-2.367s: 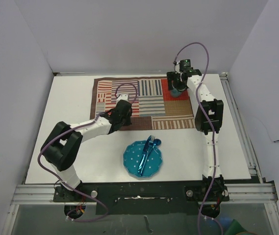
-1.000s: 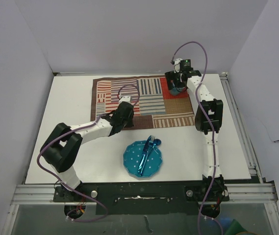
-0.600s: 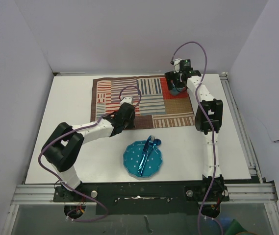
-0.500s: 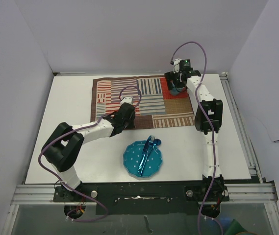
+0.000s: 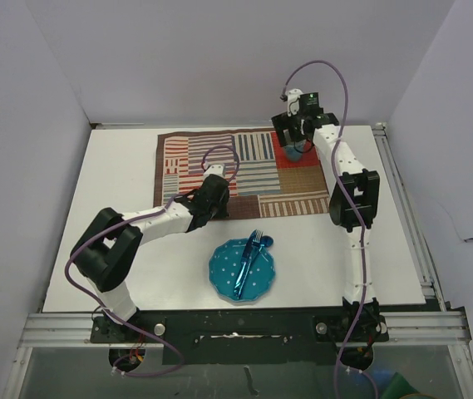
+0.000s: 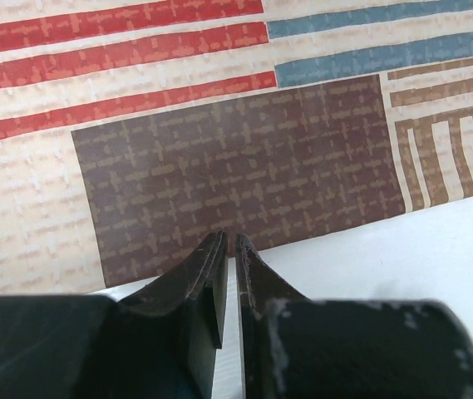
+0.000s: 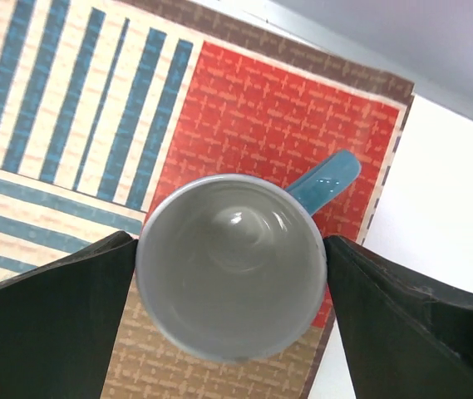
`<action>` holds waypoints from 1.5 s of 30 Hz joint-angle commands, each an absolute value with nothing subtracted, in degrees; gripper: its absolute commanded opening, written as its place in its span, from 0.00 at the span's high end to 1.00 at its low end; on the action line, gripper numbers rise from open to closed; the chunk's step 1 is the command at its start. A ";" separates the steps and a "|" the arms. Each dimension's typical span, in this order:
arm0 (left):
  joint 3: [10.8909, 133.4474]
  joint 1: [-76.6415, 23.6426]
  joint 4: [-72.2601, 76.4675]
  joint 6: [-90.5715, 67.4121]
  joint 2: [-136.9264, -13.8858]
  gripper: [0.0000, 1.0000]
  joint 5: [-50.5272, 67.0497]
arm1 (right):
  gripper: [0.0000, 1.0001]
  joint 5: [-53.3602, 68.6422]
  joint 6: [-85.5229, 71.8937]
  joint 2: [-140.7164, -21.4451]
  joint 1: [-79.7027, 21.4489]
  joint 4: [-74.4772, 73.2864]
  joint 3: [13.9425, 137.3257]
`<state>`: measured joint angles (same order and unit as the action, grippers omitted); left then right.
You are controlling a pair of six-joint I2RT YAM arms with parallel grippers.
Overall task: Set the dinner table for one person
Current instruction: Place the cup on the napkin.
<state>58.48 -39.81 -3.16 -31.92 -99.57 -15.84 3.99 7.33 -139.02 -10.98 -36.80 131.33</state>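
The dinner table carries a striped patchwork mat. On the mat's red corner patch stands a blue mug, upright and empty. My right gripper hangs open above the mug, one finger at each side of the rim. My left gripper is down at the mat's near edge, its jaws pinched to a narrow slit on the dark brown patch. In the top view the left gripper lies low over that edge. A blue dotted plate holds a blue fork and knife.
White walls close the table in at the back and both sides. Aluminium rails run along the right edge and the front. The plate lies on bare tabletop between the two arm bases. A purple cable loops above the right wrist.
My right gripper has risen and drawn back from the mug, which stays on the red patch. My left gripper crept slightly right along the mat's near edge, then held still.
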 commanded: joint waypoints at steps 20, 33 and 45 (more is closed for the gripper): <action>58.36 -40.69 -1.38 -32.96 -96.04 0.90 -17.88 | 0.02 -0.78 6.69 -126.78 -12.92 -35.24 127.86; 57.03 -42.01 -2.09 -33.35 -92.61 0.90 -19.51 | 0.02 -7.33 0.20 -113.65 -16.04 -37.67 115.17; 57.83 -42.04 -3.73 -31.37 -87.89 0.90 -23.97 | 0.05 -7.23 -8.83 -99.33 -20.92 -31.86 87.90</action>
